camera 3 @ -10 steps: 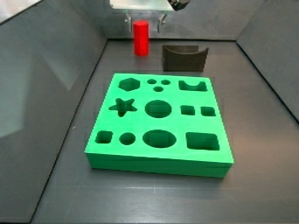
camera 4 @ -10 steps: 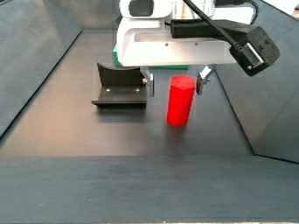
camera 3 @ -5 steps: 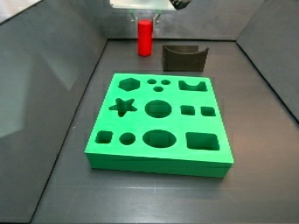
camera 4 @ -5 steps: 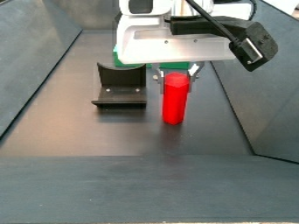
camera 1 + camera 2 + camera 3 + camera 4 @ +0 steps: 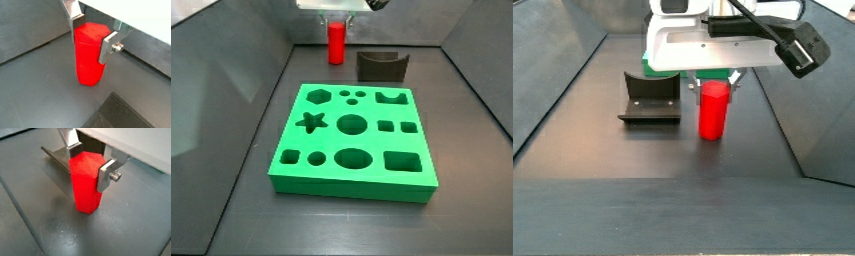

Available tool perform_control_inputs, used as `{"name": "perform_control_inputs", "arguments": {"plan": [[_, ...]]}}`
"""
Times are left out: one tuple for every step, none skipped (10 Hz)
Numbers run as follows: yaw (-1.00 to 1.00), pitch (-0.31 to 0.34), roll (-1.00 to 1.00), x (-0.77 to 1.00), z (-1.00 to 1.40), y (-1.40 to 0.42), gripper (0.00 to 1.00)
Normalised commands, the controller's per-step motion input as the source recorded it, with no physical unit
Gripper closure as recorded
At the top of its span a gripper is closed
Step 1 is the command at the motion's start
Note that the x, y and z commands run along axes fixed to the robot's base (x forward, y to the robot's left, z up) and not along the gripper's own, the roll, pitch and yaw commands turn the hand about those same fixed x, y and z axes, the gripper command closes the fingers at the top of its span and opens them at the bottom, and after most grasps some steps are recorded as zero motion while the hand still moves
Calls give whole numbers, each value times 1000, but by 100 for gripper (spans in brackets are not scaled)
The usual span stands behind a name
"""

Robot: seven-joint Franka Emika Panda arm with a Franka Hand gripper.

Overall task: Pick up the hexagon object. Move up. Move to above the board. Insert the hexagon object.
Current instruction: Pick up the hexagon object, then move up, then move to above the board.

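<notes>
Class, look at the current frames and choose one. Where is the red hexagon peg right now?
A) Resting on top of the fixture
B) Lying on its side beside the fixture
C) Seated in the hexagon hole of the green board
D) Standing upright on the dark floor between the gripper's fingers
D: the hexagon peg stands upright on the dark floor, the gripper straddling its top, apart from the board and the fixture.

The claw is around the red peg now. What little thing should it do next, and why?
Probably squeeze shut, then lift straight up. In a wrist view the gripper has a finger on each side of the red peg's top, and the peg seems to stand on the floor. I cannot tell if the pads press it yet. The green board lies apart, so lifting comes first.
</notes>
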Motion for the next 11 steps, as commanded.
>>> {"name": "perform_control_inputs", "arguments": {"plan": [[0,0,0,0,0,0,100],[0,0,0,0,833,0,100],[-15,44,27,-58,844,89,100],[-24,64,26,-72,736,64,100],[-28,62,35,-48,534,29,100],[-29,58,41,-39,422,23,100],[-25,57,48,-26,188,18,100],[-264,-3,101,150,1000,-72,100],[-253,7,97,153,1000,-76,100],[-170,57,83,125,1000,-64,100],[-115,76,62,114,1000,-56,100]]}}
